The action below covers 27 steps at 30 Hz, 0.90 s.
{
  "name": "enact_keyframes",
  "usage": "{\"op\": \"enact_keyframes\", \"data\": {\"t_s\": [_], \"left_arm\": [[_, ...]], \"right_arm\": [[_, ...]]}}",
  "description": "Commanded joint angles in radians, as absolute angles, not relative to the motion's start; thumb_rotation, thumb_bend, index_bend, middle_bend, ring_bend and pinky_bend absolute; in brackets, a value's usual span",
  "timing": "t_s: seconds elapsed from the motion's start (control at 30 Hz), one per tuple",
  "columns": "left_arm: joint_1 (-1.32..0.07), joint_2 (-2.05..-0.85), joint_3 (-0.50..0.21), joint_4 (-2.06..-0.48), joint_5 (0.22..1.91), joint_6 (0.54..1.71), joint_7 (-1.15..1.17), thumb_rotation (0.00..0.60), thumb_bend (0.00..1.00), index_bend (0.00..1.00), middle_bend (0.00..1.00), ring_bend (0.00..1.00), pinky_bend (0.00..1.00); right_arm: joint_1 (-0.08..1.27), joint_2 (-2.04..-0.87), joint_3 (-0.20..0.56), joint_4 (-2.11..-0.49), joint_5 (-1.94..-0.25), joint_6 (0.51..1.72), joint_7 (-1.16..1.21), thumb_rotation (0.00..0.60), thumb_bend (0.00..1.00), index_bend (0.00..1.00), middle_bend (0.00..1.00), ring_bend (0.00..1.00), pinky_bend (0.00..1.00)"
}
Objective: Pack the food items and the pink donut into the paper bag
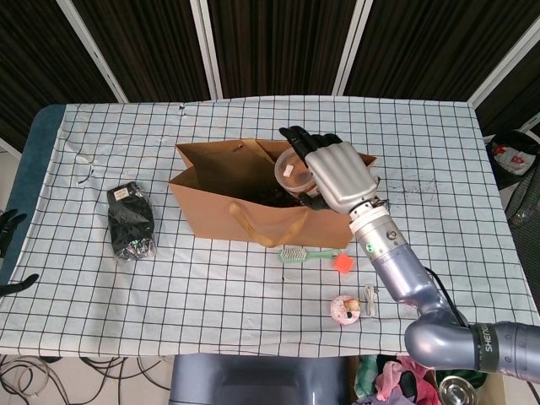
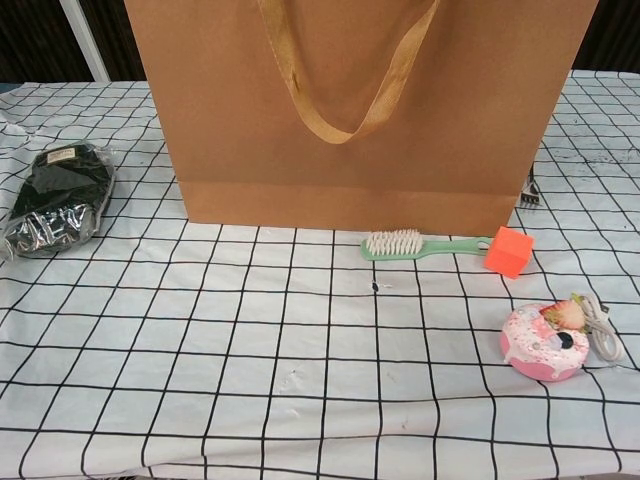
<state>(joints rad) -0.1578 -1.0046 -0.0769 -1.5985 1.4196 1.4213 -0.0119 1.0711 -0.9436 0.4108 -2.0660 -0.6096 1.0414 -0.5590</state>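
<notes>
Right hand letting go of a jar over the open bag, donut not packed yet.

On the far left the left hand (image 1: 10,228) barely showed at the table edge, its fingers spread open. A dark packet (image 1: 132,221) lay apart from the paper bag (image 1: 211,211). The right hand (image 1: 333,173) had its fingers opened, letting go of a jar (image 1: 291,171) right above the bag's opening, probably to drop it in. The pink donut (image 2: 543,341) sat on the cloth near the brush (image 2: 420,244).

Matt brown paper bag (image 2: 300,110), checked cloth table cover (image 2: 200,350), glossy pink donut (image 2: 544,342), shiny black wrapper (image 2: 55,205)
</notes>
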Motion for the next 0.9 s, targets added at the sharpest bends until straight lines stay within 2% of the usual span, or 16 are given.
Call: {"op": "enact_keyframes", "data": {"t_s": [0.03,0.23,0.47,0.63,0.73,0.8,0.9], "left_arm": [[-0.156,-1.005,-0.080,-1.598,1.416,1.424,-0.011,0.600,0.09,0.10,0.05,0.00,0.00],[-0.152,-1.007,-0.087,-1.598,1.407,1.433,-0.005,0.600,0.09,0.10,0.05,0.00,0.00],[-0.153,-1.013,-0.087,-1.599,1.408,1.432,0.005,0.600,0.09,0.10,0.05,0.00,0.00],[-0.155,-1.015,-0.083,-1.604,1.414,1.425,0.012,0.600,0.09,0.10,0.05,0.00,0.00],[-0.154,-1.014,-0.082,-1.607,1.420,1.429,0.010,0.600,0.09,0.10,0.05,0.00,0.00],[-0.152,-1.014,-0.083,-1.607,1.422,1.433,0.007,0.600,0.09,0.10,0.05,0.00,0.00],[-0.151,-1.016,-0.088,-1.603,1.417,1.437,0.003,0.600,0.09,0.10,0.05,0.00,0.00]], "right_arm": [[1.063,-0.914,0.407,-2.089,-0.604,1.054,-0.563,0.600,0.18,0.03,0.06,0.20,0.24],[1.015,-0.830,0.403,-2.134,-0.616,1.085,-0.544,0.600,0.16,0.02,0.05,0.20,0.24],[0.829,-0.652,0.373,-2.260,-0.752,1.222,-0.469,0.600,0.16,0.02,0.06,0.20,0.24],[0.609,-0.503,0.282,-2.308,-0.870,1.335,-0.384,0.600,0.16,0.01,0.07,0.20,0.24],[0.491,-0.468,0.202,-2.299,-0.939,1.385,-0.368,0.600,0.16,0.01,0.08,0.20,0.24],[0.430,-0.472,0.147,-2.288,-1.001,1.385,-0.358,0.600,0.16,0.01,0.08,0.20,0.24],[0.347,-0.515,0.038,-2.267,-1.120,1.309,-0.357,0.600,0.16,0.01,0.08,0.20,0.24]]}}
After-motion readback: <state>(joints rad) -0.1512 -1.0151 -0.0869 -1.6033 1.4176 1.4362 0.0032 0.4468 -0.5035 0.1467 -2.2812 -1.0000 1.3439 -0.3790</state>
